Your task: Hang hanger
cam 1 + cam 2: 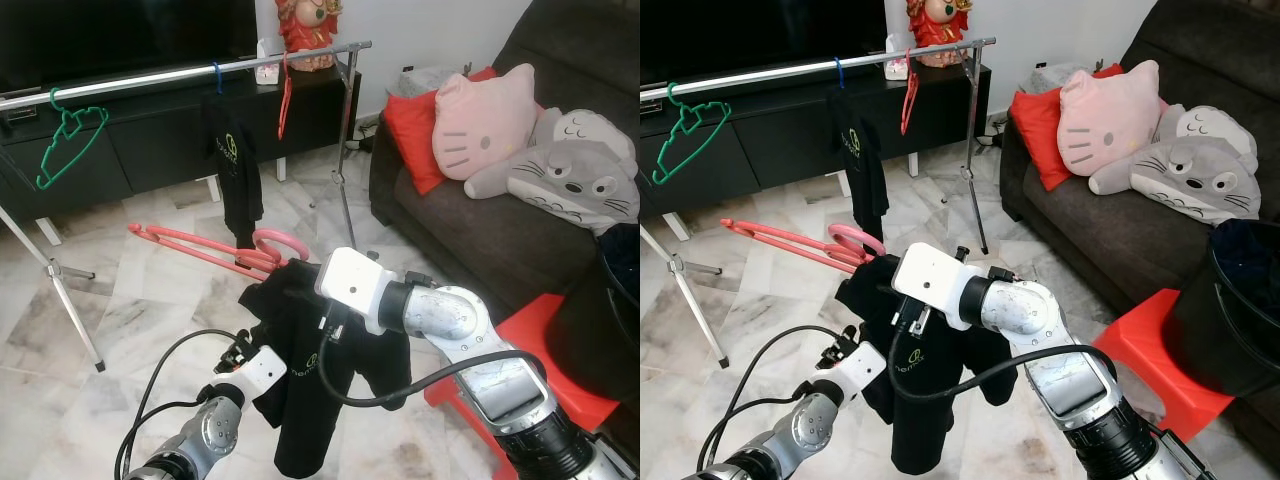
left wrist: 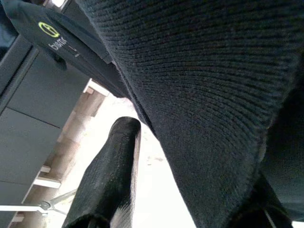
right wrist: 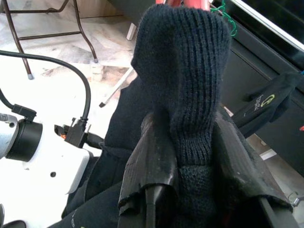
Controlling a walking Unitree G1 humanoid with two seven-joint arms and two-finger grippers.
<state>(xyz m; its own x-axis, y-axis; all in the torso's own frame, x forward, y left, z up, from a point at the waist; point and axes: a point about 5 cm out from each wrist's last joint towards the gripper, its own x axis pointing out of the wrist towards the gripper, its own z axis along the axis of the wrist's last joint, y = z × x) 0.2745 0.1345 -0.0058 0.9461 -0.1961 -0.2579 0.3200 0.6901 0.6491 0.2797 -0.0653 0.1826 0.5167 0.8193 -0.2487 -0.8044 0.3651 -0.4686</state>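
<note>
gripping a black shirt (image 1: 300, 390), right pincer (image 3: 185, 175) hovers over marble floor (image 1: 150, 310); left pincer's (image 2: 190, 156) state unclear.

Both arms were silver metal with white boxy wrist housings (image 1: 350, 283), looping black cables (image 1: 385, 398), and rough matte-black gripper fingers (image 3: 147, 164).

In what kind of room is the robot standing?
Most likely a home living room: a dark sofa with plush cushions, a low black TV cabinet and a marble floor. A clothes rail with hangers stands before the cabinet.
</note>
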